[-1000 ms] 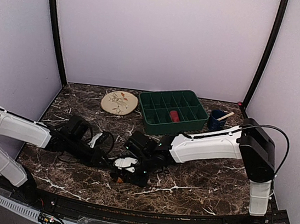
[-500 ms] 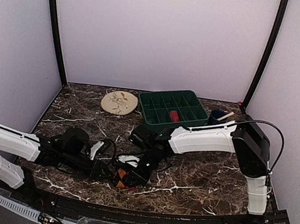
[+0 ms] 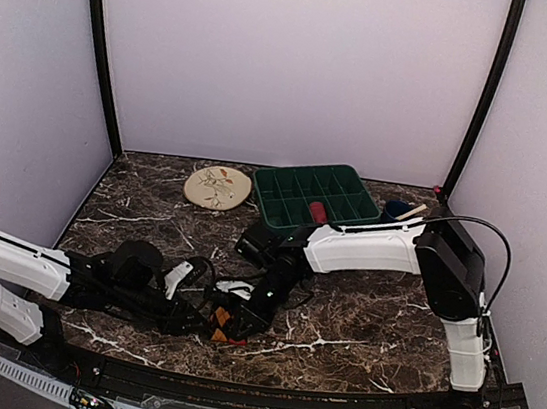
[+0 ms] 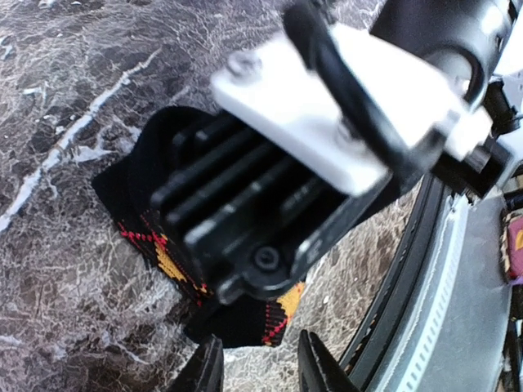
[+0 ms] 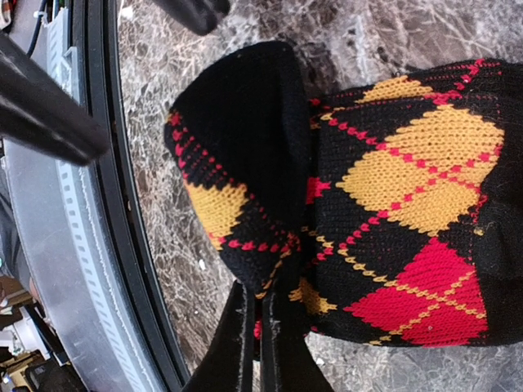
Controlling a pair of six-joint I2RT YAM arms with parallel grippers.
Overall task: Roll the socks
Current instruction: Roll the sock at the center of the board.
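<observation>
A black argyle sock [image 5: 409,180] with orange and red diamonds lies bunched on the marble table near the front edge. It also shows in the top view [image 3: 222,318] and in the left wrist view [image 4: 167,263]. My right gripper [image 5: 261,322] is shut on a folded edge of the sock and reaches down from the right in the top view [image 3: 238,318]. My left gripper [image 4: 257,371] is open with its tips just short of the sock's near edge, beside the right gripper's black body [image 4: 261,196]. In the top view the left gripper [image 3: 205,324] sits on the sock's left.
A green divided tray [image 3: 280,228] with a red item [image 3: 318,211] stands at the back. A round patterned plate [image 3: 217,187] lies to its left and a blue cup [image 3: 396,219] to its right. The table's black front rim [image 5: 106,204] runs close by the sock.
My left arm has swung lower and reached right, bringing its gripper up to the sock. My right gripper has stayed in place with the sock in it.
</observation>
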